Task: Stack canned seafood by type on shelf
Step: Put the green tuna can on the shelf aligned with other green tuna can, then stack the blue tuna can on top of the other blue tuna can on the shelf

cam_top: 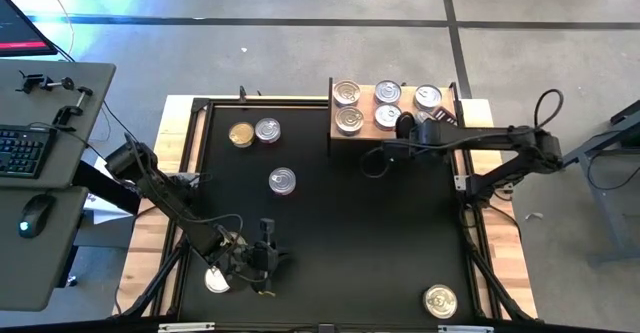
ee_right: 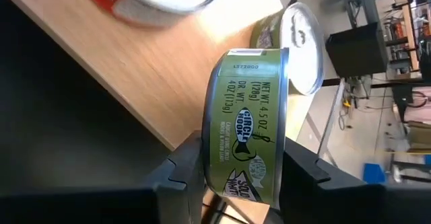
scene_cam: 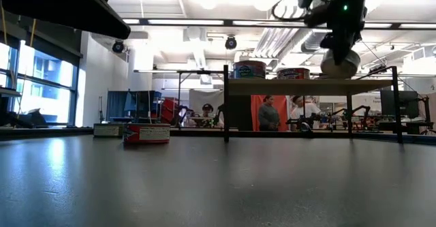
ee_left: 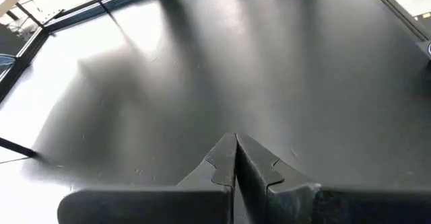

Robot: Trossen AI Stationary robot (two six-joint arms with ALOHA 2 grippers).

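The shelf [cam_top: 367, 131] is a light-wood board at the table's far side, and several silver-topped tins [cam_top: 348, 94] stand on it. My right gripper [cam_top: 405, 125] hovers over the shelf's near edge, shut on a green-labelled tin [ee_right: 246, 116]. Close behind that tin stands another green tin [ee_right: 296, 42], resting on the board [ee_right: 135, 69]. My left gripper [ee_left: 236, 160] is shut and empty, low over the table's near-left part [cam_top: 265, 258]. Loose tins sit flat on the black table: a gold one [cam_top: 241, 134], silver ones [cam_top: 267, 129] [cam_top: 283, 181], a gold one [cam_top: 440, 300]. My right gripper pinches the green tin between its two fingers [ee_right: 185, 167], one on each flat end [ee_right: 209, 133]. The label wall faces the wrist camera. The fingers point down from above. In the low view the tin [scene_cam: 340, 63] is tipped on edge just over the board [scene_cam: 300, 85]; whether it touches I cannot tell.
One more tin [cam_top: 217, 280] lies by my left arm near the table's near-left corner. A desk with a keyboard [cam_top: 25, 148] and mouse stands left of the table. People stand in the room behind the shelf [scene_cam: 269, 114]. The table's middle is bare black surface [cam_top: 370, 233].
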